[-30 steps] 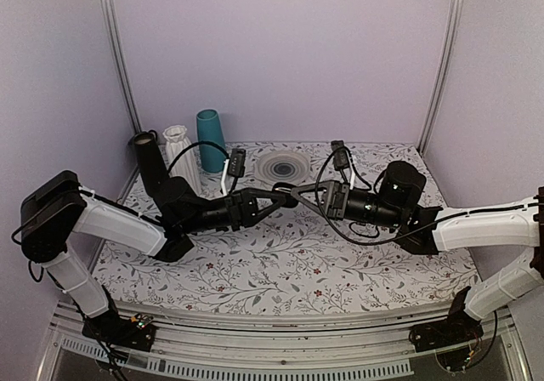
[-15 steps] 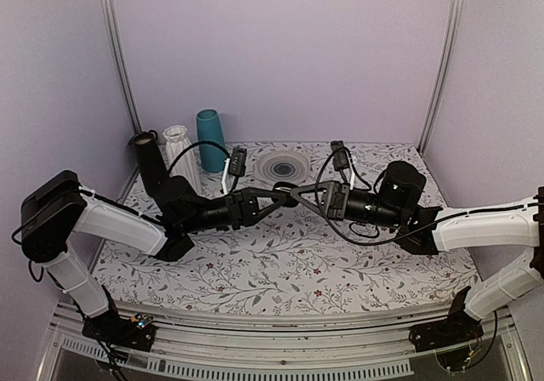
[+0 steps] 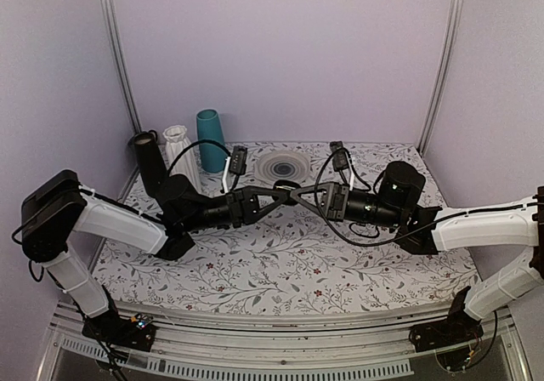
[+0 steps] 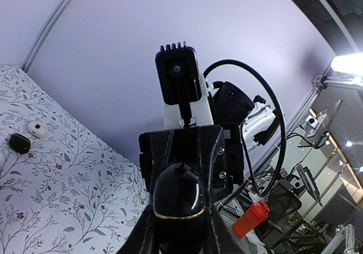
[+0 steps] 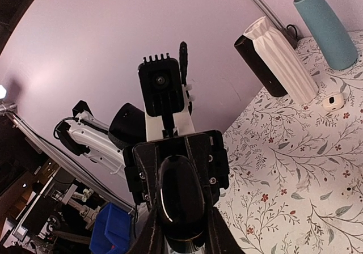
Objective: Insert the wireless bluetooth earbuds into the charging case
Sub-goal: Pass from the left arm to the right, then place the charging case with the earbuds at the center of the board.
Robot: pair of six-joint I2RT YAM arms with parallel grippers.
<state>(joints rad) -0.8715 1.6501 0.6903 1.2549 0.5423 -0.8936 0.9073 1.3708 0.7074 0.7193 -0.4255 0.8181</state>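
The charging case (image 4: pixel 180 199) hangs in mid-air above the middle of the floral cloth (image 3: pixel 280 262), pinched from both sides where the two arms meet. It is a glossy black pebble with a thin bright seam running round it, and from here it looks closed. I can't tell what, if anything, is inside it. The earbuds themselves I can't pick out in any view. The left gripper (image 3: pixel 283 192) has its fingers clamped on the case, one on each flank. The right gripper (image 3: pixel 295 192) comes in from the opposite side and grips the same case, so the two wrist cameras stare straight at each other over it. From above, the fingertips and the case merge into one dark knot, and the exact contact is hard to read. Both arms are stretched low and nearly level, forearms reaching inward from the table's sides, elbows raised, cables looping over the wrists. Behind the meeting point a round ribbed disc (image 3: pixel 280 167) lies flat on the cloth. In the far left corner stand a teal vase (image 3: pixel 211 129), a white ribbed vase (image 3: pixel 180 147) and a black cylinder (image 3: pixel 150 160), close together. The left wrist camera also catches a small white oval object (image 4: pixel 37 129) and a small dark rounded object (image 4: pixel 20 143) lying just beside each other on the cloth, well away from the grippers.
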